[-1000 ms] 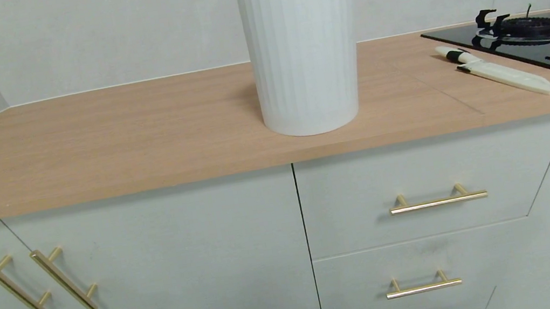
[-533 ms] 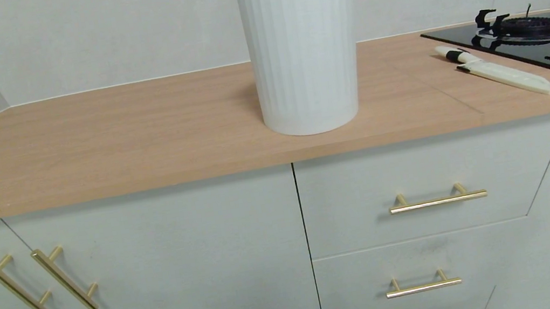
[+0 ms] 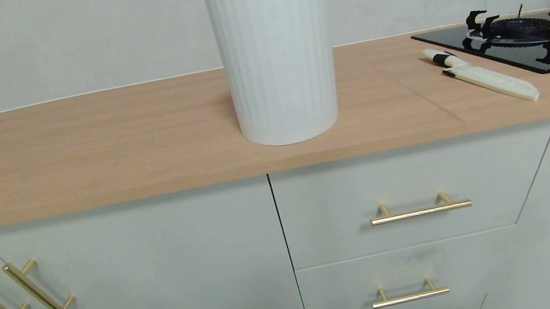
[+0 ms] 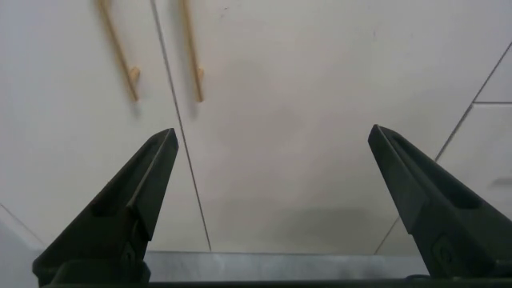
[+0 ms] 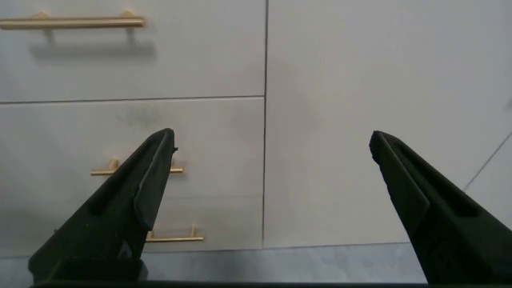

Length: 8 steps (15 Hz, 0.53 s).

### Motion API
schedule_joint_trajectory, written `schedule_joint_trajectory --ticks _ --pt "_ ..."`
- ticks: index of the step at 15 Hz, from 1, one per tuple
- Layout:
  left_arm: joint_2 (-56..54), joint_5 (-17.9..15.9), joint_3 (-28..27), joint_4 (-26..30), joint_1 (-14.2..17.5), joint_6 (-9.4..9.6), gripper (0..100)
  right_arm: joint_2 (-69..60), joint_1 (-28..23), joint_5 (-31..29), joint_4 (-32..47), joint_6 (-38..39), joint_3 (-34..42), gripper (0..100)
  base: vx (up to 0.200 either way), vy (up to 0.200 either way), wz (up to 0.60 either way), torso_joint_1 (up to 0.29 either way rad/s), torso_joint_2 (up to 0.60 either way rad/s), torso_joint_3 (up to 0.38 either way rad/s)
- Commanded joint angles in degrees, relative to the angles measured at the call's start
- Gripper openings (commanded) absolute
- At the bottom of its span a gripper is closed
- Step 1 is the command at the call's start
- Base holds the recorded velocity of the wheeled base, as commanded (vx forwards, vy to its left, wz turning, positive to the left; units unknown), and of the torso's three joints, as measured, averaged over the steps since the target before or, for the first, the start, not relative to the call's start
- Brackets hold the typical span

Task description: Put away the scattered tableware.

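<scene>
1. A long wood-grain counter [image 3: 89,149] runs along a pale tiled wall [image 3: 72,37] and meets a side wall at the far left corner.
2. Below the counter are smooth, matt, pale grey cabinet doors [image 3: 162,275] on the left and stacked drawer fronts [image 3: 393,180] on the right. All carry slim brass bar handles [image 3: 421,210].
3. A tall white container [image 3: 275,51], round and vertically ribbed, stands upright near the counter's front edge.
4. The knife [image 3: 481,75] lies flat on the counter, well to the right of the container. It has a cream blade and a cream handle with a black band, and it sits just beside the glossy black gas hob [image 3: 519,39] with its black cast pan supports.
5. The left hand [image 4: 272,138] is spread wide and holds nothing, facing the cabinet doors.
6. The right hand [image 5: 270,138] is likewise spread wide and holds nothing, facing the drawer fronts.
</scene>
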Motion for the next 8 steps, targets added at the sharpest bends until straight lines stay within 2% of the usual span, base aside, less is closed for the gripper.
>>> schedule_joint_trajectory --ticks 1,3,6,8 --pt "0.02 0.06 0.01 0.01 -0.05 -0.04 100 0.07 -0.07 -0.04 0.02 -0.02 0.01 100 0.0 0.0 0.0 0.0 0.0 0.0" --pt "0.02 0.06 -0.08 0.01 -0.05 -0.04 100 0.07 -0.16 0.05 0.02 -0.02 0.01 100 0.0 0.0 0.0 0.001 -0.05 -0.047" --pt "0.02 0.06 0.01 0.01 -0.05 -0.04 100 0.07 -0.07 0.05 0.02 -0.02 0.01 100 0.0 0.0 0.0 0.017 -0.21 -0.295" --pt "0.02 0.06 0.01 0.01 -0.05 0.14 100 0.07 -0.07 0.05 0.02 -0.02 0.01 100 0.0 0.0 0.0 0.061 -0.49 -0.354"
